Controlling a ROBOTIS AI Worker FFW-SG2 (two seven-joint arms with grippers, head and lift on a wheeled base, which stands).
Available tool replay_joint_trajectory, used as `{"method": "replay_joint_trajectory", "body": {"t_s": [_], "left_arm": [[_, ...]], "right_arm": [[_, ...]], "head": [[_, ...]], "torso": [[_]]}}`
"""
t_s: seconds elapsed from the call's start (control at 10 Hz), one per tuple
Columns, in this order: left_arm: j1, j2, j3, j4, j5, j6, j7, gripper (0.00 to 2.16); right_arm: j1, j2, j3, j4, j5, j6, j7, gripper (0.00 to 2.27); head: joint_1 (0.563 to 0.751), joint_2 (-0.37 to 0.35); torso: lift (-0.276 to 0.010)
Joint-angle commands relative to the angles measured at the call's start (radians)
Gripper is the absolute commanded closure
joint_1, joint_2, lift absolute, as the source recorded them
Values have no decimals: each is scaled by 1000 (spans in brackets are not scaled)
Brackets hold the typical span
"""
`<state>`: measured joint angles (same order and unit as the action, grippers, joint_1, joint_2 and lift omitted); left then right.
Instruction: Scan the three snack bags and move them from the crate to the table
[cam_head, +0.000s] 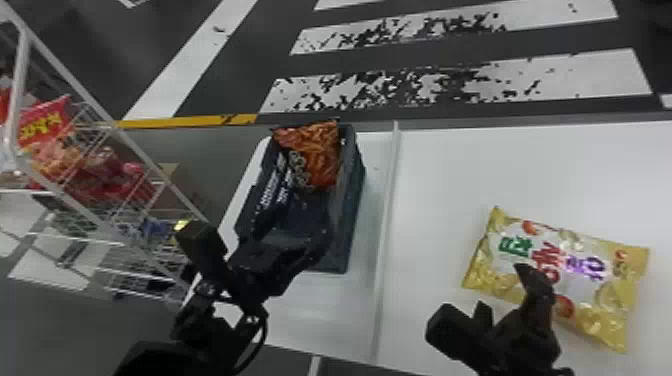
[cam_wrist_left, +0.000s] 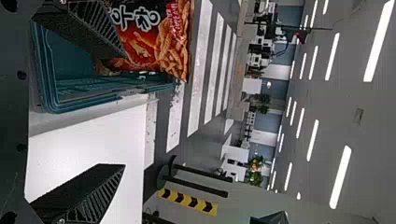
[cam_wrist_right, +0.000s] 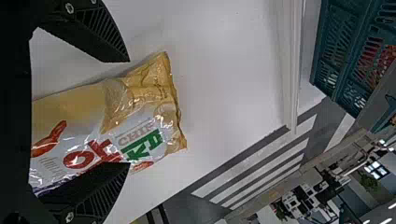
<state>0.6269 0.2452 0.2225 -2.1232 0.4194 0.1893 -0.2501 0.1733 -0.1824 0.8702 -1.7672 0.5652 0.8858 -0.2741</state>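
Yellow bag (cam_head: 560, 275): It lies flat on the table (cam_head: 450, 170), out of the crate (cam_head: 352, 220). Whether it has been scanned, I cannot say.
Right fingers (cam_wrist_right: 100, 37): They are wide apart above the yellow bag and grip nothing. In the right wrist view, one end of the bag reaches past the fingertips; if they touch the film, I am not certain.
Orange bag (cam_head: 317, 155): It stands in the far end of the crate, with its top above the rim.
Left fingers (cam_wrist_left: 100, 186): These also are wide apart and empty. The orange bag is behind one of them, not between the two (a little sideways help is needed).
Crate's near part: It is dark under my left arm (cam_head: 280, 260), so perhaps something lies there, I cannot tell.
Step in hand: I judge that the yellow bag is not done with yet and is the next to pick.
Next move: I should bring the right fingers down until the yellow bag is between them, then close gently. If I take only the loose edge, the bag may slip or turn.
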Motion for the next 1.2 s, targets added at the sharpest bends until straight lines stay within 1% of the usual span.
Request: {"method": "replay_joint_trajectory", "body": {"t_s": [0.0,0.2,0.3,0.4,0.5,0.6,0.7,0.8,0.9,1.0,1.1], "left_arm": [[0,3,3,0,4,0,0,29],[0,6,3,5,5,0,-2,29],[0,6,8,8,9,0,-5,29],[0,8,9,11,12,3,-6,29],[2,8,11,11,13,6,-8,29],[0,8,14,9,22,22,-12,29],[0,8,15,9,24,28,-18,29],[-1,8,14,11,24,31,-18,29],[-1,8,15,9,24,31,-20,29],[-1,8,15,9,24,31,-21,29],[-1,8,15,8,24,31,-21,29]], "right_arm": [[-31,12,9,48,-10,-18,3,97],[-80,27,23,129,-11,-18,9,97],[-100,29,30,160,-11,-12,10,100],[-123,35,33,196,-10,6,12,171],[-146,44,36,232,-8,34,13,370],[-158,43,41,239,-4,55,36,1089],[-158,43,43,238,10,55,35,2240],[-150,35,46,224,18,43,33,2243],[-127,24,26,176,16,6,33,2243],[-110,-5,3,88,4,12,38,2243],[-78,-26,-53,-35,-11,16,82,2243]], "head": [[695,350],[695,350],[695,350],[695,350],[695,350],[695,350],[695,350],[695,343],[695,340],[695,346],[695,344]], "torso": [[-62],[-62],[-62],[-62],[-62],[-62],[-62],[-62],[-62],[-62],[-62]]}}
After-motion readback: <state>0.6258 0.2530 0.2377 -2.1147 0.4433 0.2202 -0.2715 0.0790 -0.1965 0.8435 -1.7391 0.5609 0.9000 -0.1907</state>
